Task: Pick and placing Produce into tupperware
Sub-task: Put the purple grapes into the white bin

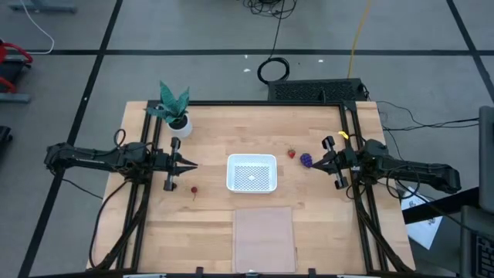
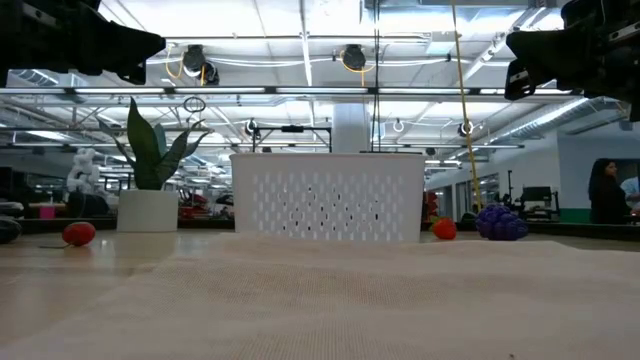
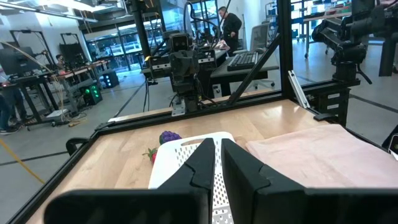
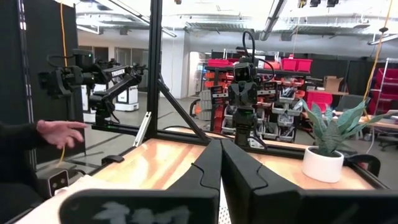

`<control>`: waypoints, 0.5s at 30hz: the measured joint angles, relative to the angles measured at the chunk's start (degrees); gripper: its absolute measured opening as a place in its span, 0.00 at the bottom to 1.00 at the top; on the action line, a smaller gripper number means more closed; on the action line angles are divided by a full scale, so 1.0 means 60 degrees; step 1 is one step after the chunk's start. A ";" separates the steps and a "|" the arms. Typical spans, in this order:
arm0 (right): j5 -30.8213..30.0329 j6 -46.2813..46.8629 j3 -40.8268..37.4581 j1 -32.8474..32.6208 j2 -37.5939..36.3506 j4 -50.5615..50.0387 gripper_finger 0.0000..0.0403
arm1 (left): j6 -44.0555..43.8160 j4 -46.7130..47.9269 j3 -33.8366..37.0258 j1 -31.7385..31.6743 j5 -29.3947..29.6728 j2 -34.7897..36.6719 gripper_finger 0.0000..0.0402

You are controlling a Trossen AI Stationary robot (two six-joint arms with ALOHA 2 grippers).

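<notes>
1. The left arm is seen stretched level from the left edge of the wooden surface [image 1: 208, 224], with its pincer [image 1: 190, 165] pointed toward the middle and raised above the wood.
2. The fingers of the left pincer are seen nearly together, and nothing is held between them.
3. The right arm is seen stretched level from the right edge, with its pincer [image 1: 318, 164] pointed toward the middle, just beside the purple cluster [image 1: 306, 160].
4. The right pincer is closed, and nothing is gripped by it.
5. The white container [image 1: 252, 173] is placed at the middle of the surface, between the two pincers.
6. A red strawberry [image 1: 292, 154] is found just beside the purple cluster, between the container and the right pincer.
7. A small dark berry [image 1: 194, 190] is found on the wood near the left pincer.
8. A potted plant [image 1: 175, 106] is seen at the far left corner, and a pale sheet [image 1: 264, 239] lies near the container on the front side.
</notes>
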State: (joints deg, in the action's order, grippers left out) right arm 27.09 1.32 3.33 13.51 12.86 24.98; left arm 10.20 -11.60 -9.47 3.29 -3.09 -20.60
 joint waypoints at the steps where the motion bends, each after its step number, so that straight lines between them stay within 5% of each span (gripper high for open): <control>1: 0.0000 -0.0002 0.0000 0.0002 0.0000 -0.0002 0.00 | 0.0000 -0.0003 0.0000 0.0003 0.0003 -0.0003 0.08; 15: -0.0002 -0.0159 0.0000 0.0002 0.0000 0.0005 0.00 | -0.0276 -0.0235 -0.0003 0.0000 0.0001 0.0000 0.08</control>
State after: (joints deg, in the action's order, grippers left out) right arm 27.07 0.37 3.33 13.52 12.86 25.02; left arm 8.54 -13.01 -9.49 3.29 -3.09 -20.60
